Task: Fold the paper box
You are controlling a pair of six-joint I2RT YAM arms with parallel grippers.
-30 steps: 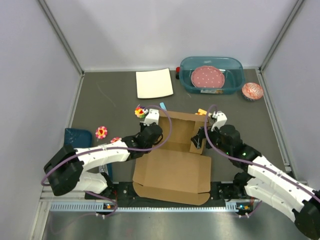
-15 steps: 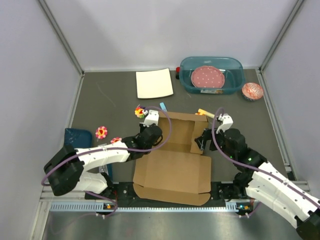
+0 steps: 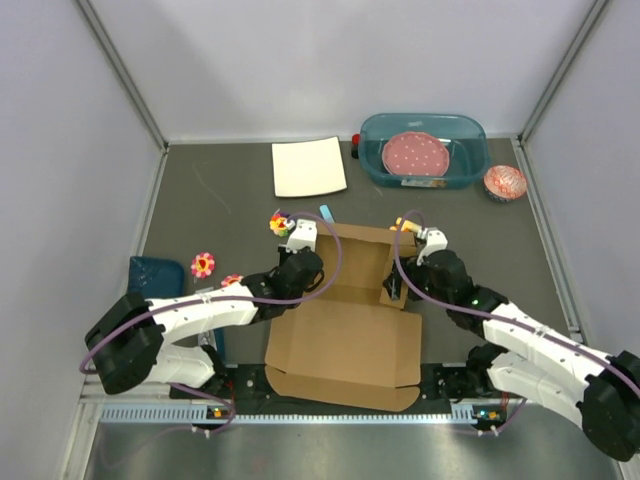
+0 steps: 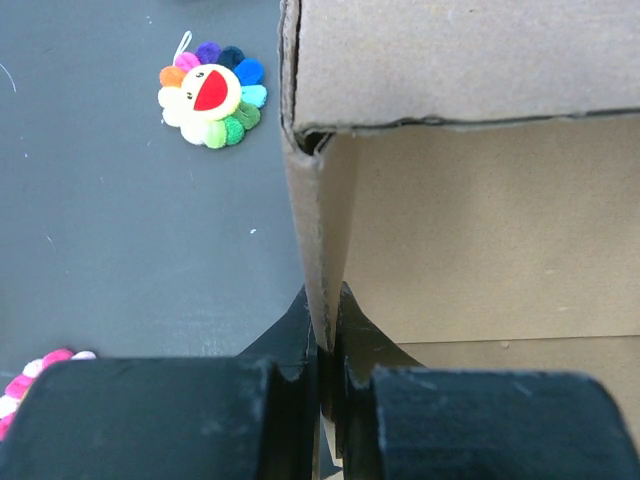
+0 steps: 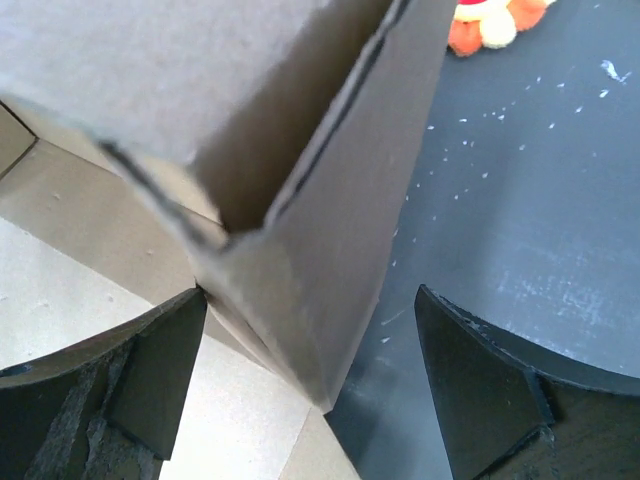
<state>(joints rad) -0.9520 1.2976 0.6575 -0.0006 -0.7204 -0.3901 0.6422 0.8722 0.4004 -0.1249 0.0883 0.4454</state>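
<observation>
Table (image 3: 200, 215): dark grey surface, small clutter towards the far side

Paper box (image 3: 345, 335): near-centre of the table, between the two arms. Base panel and near flaps lie flat; far section is raised into walls

Step in hand, as I read it: standing the side walls up at the far end

Left gripper (image 4: 322, 335): pressed together on the left side wall, pinching the cardboard edge upright just below the corner

Right gripper (image 5: 300, 365): spread wide, straddling the right wall's corner without gripping it

Next move, my judgement: the right jaws must close on that wall or nudge it square while the left holds

Rainbow flower toy (image 4: 210, 90): on the table near the left wall, outside the box

Unclear: from above, the wrists cover both corners; cannot tell whether the right fingers touch the board
</observation>
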